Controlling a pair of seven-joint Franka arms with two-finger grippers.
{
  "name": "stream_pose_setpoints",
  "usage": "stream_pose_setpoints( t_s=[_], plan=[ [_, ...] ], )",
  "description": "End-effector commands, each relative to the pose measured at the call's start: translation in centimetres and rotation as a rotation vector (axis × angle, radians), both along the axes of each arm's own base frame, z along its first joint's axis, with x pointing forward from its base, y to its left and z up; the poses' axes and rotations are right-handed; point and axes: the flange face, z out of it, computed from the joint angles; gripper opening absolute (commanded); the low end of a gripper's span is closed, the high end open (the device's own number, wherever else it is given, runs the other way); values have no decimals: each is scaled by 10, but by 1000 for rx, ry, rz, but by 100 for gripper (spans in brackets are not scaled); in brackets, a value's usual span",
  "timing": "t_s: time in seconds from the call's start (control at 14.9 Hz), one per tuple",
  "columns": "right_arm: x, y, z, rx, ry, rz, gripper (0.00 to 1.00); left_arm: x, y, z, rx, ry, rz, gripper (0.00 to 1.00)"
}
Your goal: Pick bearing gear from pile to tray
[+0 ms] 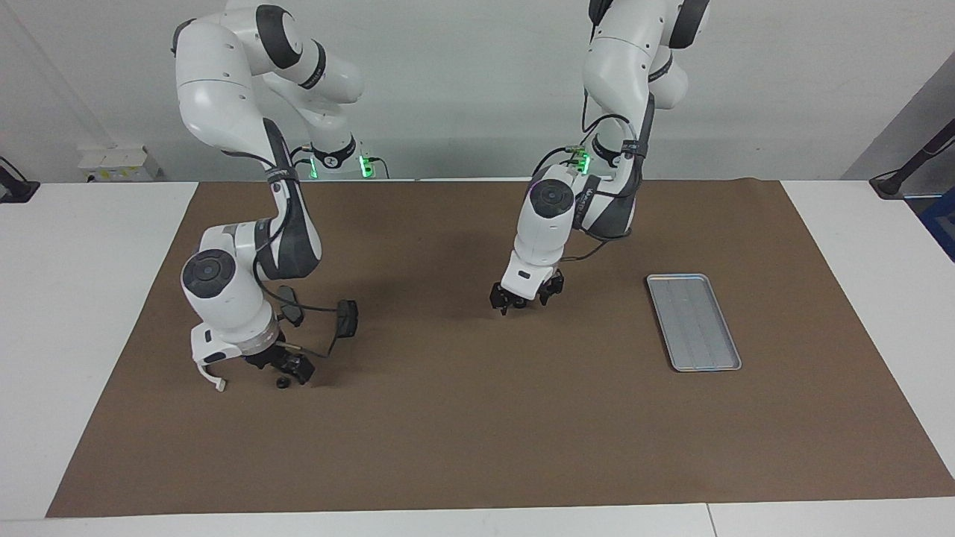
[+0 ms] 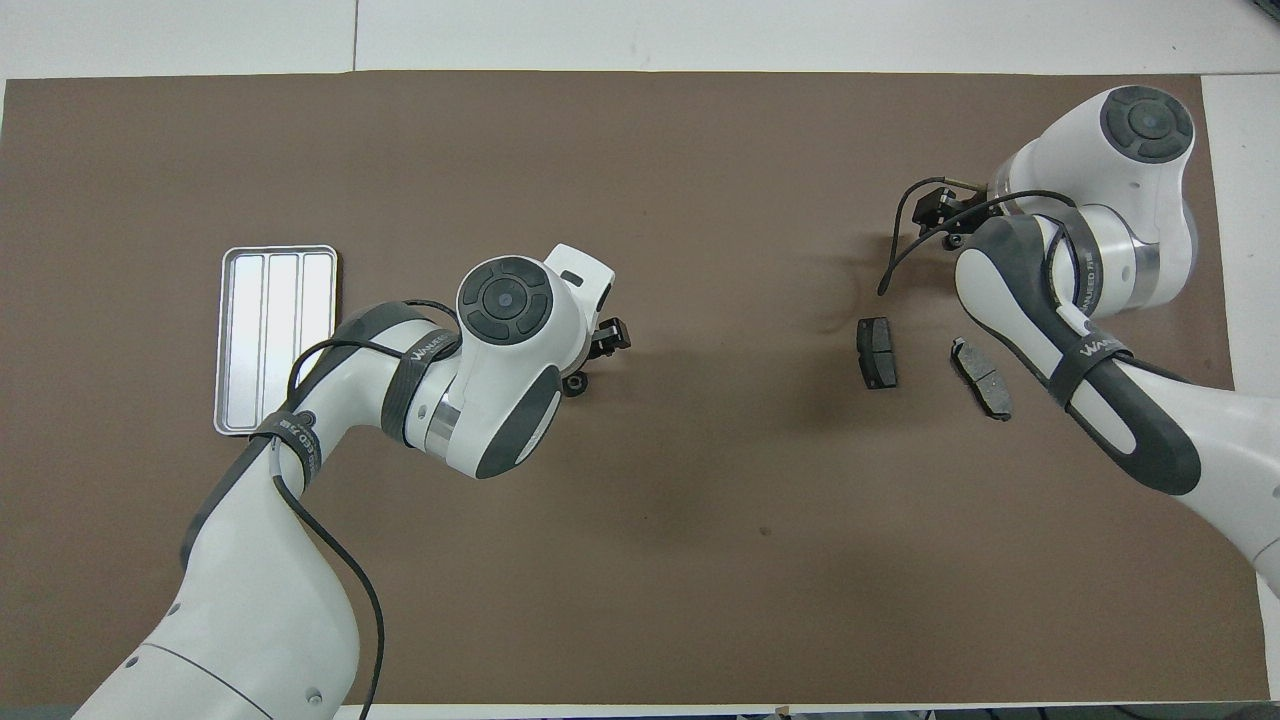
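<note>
The pile's two brake pads [image 2: 878, 352] lay near the right gripper [image 1: 287, 367], jaws spread, over bare mat; the left gripper [image 1: 526, 297] hung open beside the tray [image 1: 693, 321].

1. Tray [image 2: 277, 340], on brown mat [image 2: 640, 560], beside left arm [image 2: 440, 400].
2. Two dark pads [image 2: 877, 352], [image 2: 981, 377], near right arm [image 2: 1080, 290].
3. Left gripper [image 2: 598, 350] over mat's middle.

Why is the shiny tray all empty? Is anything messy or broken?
Nothing looks broken or spilled. The tray lies flat and holds nothing yet. Two dark pads lie at the right arm's end, where the right gripper is low over bare mat. The left gripper is open, holding nothing.
</note>
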Motion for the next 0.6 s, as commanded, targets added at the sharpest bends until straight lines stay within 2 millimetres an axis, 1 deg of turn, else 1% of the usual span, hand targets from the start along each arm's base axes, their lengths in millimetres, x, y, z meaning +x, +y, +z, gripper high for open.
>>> stream_pose_setpoints(
  t_s=[0.0, 0.07, 0.2, 0.27, 0.34, 0.54],
  plan=[
    [1, -3, -4, -6, -30, 36, 98, -17, 9, -5, -7, -2, 23, 100],
    [2, -2, -6, -3, -29, 35, 97, -22, 6, -7, -8, -4, 27, 100],
    [4, -1, -7, 1, -43, 39, 95, -25, 5, -8, -4, 3, 34, 100],
    [5, -2, -12, 2, -50, 44, 95, -30, 1, -9, -1, 7, 30, 100],
    [5, -2, -18, 5, -46, 45, 92, -33, -2, -9, -1, 7, 37, 100],
    [5, -2, -19, -3, -51, 53, 86, -41, -1, -14, 5, 15, 45, 99]
  ],
)
